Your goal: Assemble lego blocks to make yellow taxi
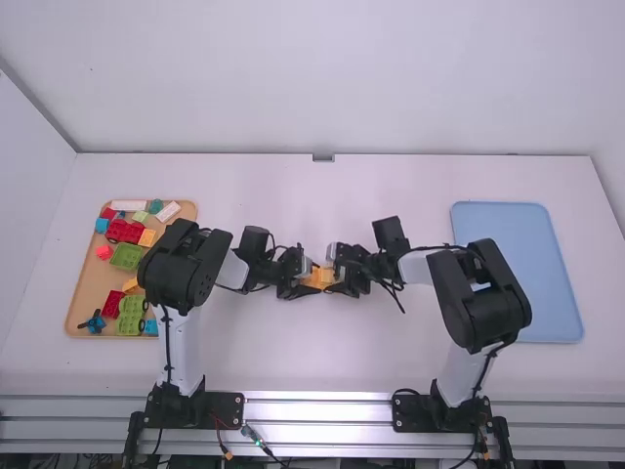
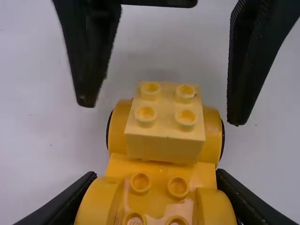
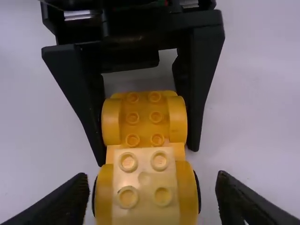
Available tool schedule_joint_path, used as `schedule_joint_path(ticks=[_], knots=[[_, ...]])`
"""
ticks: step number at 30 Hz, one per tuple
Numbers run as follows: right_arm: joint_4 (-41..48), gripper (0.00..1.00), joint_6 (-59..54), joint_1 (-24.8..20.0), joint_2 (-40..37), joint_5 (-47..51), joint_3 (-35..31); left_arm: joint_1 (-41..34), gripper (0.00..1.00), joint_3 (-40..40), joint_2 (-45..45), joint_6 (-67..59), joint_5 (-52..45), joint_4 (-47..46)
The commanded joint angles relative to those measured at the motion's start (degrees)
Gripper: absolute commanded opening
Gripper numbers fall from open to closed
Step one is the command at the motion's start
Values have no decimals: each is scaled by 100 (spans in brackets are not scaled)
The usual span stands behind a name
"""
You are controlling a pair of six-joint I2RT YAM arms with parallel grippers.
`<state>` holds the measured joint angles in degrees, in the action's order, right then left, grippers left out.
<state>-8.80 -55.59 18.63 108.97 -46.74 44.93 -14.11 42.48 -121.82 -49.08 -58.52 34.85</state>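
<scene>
**Yellow taxi (image 1: 320, 277) between the left gripper (image 1: 309, 282) and the right gripper (image 1: 333, 277).**

High view. The two grippers face each other over the table (image 1: 332, 357), the taxi between their fingertips. A tan tray (image 1: 88, 288) of coloured blocks (image 1: 127, 256) lies well apart from the left gripper, on its outer side; a blue tray (image 1: 522, 269) lies well apart from the right gripper, on its outer side.

Left wrist view. The left gripper (image 2: 155, 176) is closed against both sides of the taxi's near end. A pale yellow block (image 2: 164, 123) with four studs sits across the end farther from this gripper, between the right gripper's parted fingers.

Right wrist view. The right gripper (image 3: 152, 178) is spread wide and has hold of nothing; the pale block's end of the taxi lies between its fingers, with a gap on each side. Beyond it, the left gripper's fingers flank the other end.
</scene>
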Motion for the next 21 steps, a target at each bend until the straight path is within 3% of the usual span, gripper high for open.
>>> schedule_joint_path(ticks=[1,4,11,13,16,17,19,21], knots=[[-31,80,44,11,103,4,57,-9,60,-76,-144,127,267,-140],[-2,84,11,11,-22,-173,136,7,60,-70,-144,129,262,-140],[7,84,9,-79,-496,-643,275,-20,61,-50,-144,129,269,-140],[9,72,9,-81,-501,-588,269,7,62,-55,-144,127,264,-142],[13,22,9,-81,-479,-579,138,22,63,-52,-144,127,264,-140],[11,19,7,-81,-463,-577,122,20,63,-52,-144,127,267,-140],[-9,2,9,-81,-343,-575,101,24,62,-52,-144,129,262,-140],[-61,0,9,-81,-208,-581,101,17,62,-55,-144,129,267,-140]])
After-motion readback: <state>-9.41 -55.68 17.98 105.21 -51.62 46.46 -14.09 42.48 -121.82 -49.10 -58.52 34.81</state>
